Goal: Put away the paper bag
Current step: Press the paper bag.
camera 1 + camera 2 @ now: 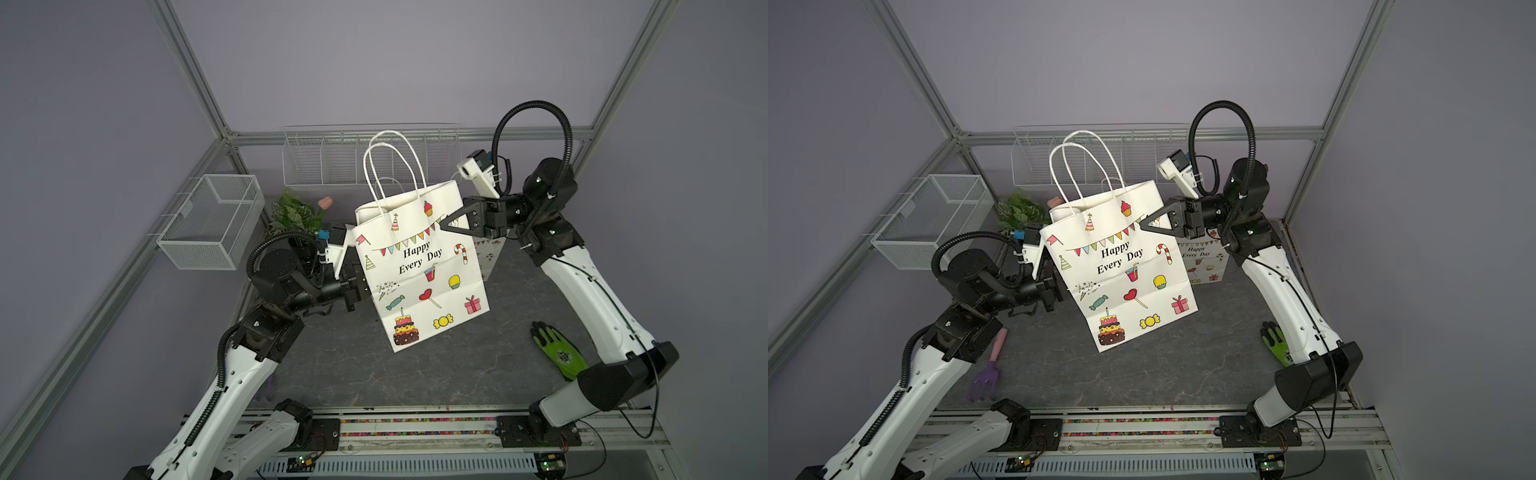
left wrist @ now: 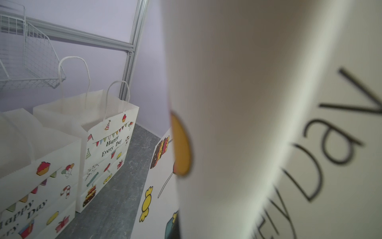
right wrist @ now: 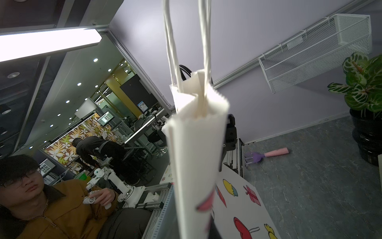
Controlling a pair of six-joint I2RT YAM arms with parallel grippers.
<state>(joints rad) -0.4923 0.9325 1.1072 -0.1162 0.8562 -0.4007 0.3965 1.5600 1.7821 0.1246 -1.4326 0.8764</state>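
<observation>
Both the left pincer [image 1: 360,287] and right pincer [image 1: 444,223] grasp opposite edges of the white party-printed paper bag [image 1: 419,266], so they should move together, evenly spaced, avoiding tearing.

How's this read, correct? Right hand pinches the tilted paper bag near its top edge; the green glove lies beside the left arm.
One thing is off: the green glove lies beside the right arm, not the left, as both top views show. The rest holds: the right hand pinches the tilted paper bag near its top edge.
</observation>
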